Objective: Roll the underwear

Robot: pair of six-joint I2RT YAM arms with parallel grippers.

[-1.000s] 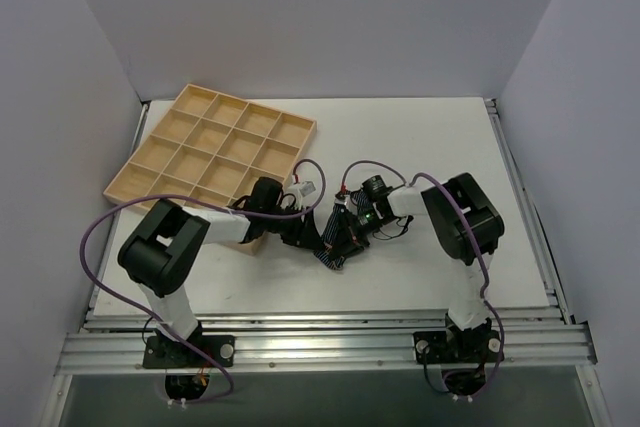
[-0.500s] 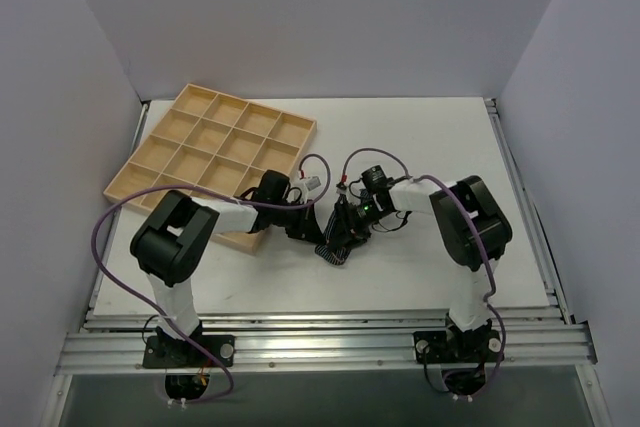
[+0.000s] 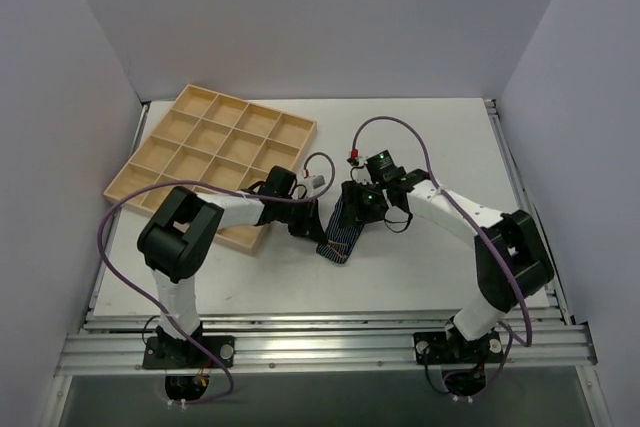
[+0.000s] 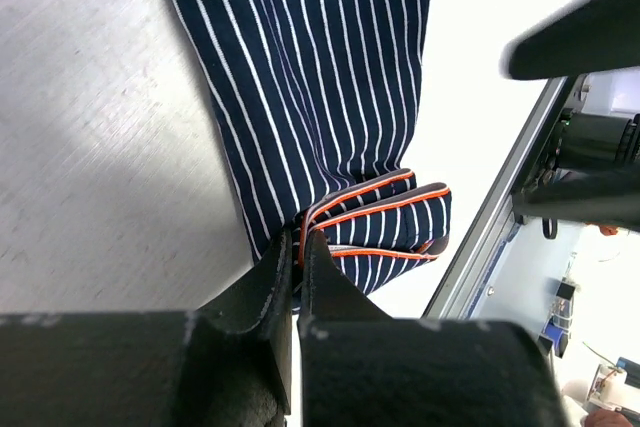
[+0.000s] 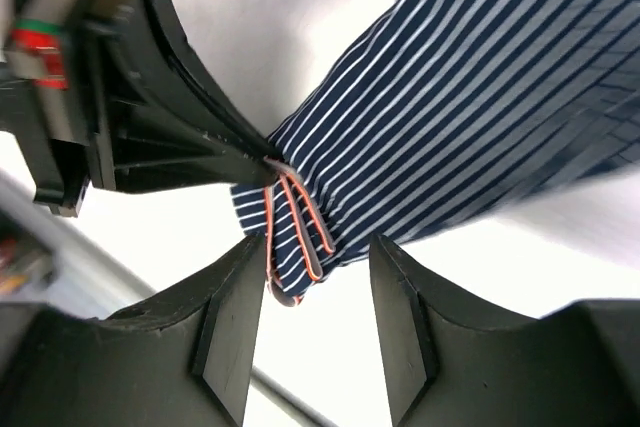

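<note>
Navy striped cloth, the underwear [image 3: 342, 234], is lying mid-frame in the top view, its long axis running upper right to lower left. The left gripper [image 4: 296, 247] is pinching its orange-edged folded end from the left. The right gripper [image 5: 318, 272] is spreading its fingers above the cloth, farther from that end.
</note>
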